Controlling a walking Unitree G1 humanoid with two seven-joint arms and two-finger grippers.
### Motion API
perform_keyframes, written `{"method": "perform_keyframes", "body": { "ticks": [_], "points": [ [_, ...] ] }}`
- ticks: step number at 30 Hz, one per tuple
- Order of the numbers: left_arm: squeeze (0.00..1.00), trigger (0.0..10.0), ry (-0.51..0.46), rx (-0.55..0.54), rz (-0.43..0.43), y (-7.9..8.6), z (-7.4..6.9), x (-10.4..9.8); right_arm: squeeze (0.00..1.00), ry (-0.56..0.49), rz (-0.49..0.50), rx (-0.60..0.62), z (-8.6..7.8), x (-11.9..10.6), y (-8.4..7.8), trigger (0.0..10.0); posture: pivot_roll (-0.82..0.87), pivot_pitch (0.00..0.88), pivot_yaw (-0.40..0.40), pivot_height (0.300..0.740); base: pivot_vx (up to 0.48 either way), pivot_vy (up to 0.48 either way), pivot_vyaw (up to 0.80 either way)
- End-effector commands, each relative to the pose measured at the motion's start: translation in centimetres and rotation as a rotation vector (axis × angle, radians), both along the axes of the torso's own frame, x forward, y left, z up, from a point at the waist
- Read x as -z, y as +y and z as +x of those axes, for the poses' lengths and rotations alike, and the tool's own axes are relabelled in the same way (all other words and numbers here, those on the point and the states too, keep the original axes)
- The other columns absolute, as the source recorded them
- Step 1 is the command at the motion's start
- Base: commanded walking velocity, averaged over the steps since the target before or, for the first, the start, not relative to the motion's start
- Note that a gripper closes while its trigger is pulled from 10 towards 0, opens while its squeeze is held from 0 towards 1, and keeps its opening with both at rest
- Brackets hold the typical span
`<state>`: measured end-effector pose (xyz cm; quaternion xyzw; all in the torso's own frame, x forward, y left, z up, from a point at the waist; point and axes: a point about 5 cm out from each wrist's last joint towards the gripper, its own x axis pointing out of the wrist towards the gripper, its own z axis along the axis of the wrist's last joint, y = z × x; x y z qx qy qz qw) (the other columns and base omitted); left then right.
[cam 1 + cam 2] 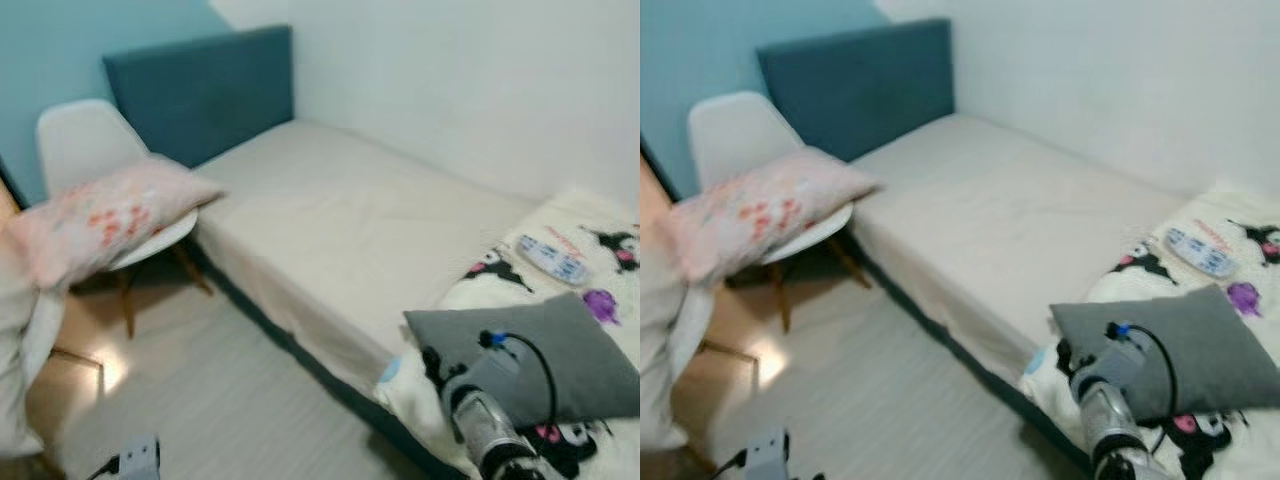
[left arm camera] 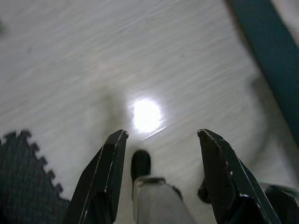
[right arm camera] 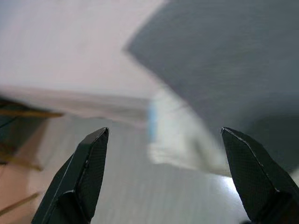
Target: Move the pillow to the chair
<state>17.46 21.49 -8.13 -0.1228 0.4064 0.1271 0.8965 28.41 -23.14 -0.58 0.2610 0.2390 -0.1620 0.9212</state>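
Note:
A pink flowered pillow (image 1: 105, 215) lies across the seat of a white chair (image 1: 80, 135) at the left, beside the bed, and overhangs the seat on both sides. A grey pillow (image 1: 540, 350) rests on the near right corner of the bed. My right arm (image 1: 490, 425) reaches up toward it from the bottom right. In the right wrist view my right gripper (image 3: 164, 130) is open and holds nothing, with the grey pillow (image 3: 224, 56) just ahead of it. My left gripper (image 2: 162, 133) hangs open over the pale floor.
The bed (image 1: 350, 220), with a blue headboard (image 1: 200, 90), runs from back left to front right. A cartoon-print blanket (image 1: 600, 240) with a remote control (image 1: 552, 260) on it covers the near end. White cloth (image 1: 20, 330) hangs at far left. A dark foam mat (image 2: 23, 172) lies beside the left gripper.

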Motion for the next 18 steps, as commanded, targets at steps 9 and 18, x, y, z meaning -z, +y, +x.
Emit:
{"method": "perform_keyframes", "body": {
  "ticks": [9,18],
  "points": [
    [0.0,10.0,-0.041,0.026,0.0,-0.2,1.0,-0.5,0.0,-0.006,0.039,0.087,-0.7,0.2,-1.2,10.0,0.11,0.0,0.032,0.74,0.463,0.0,-0.75],
    [0.0,10.0,-0.044,-0.005,0.001,0.1,1.1,-0.6,0.0,-0.025,0.068,0.135,-0.8,0.1,-2.0,10.0,0.11,0.0,0.035,0.74,0.042,0.0,-0.38]
  ]
}}
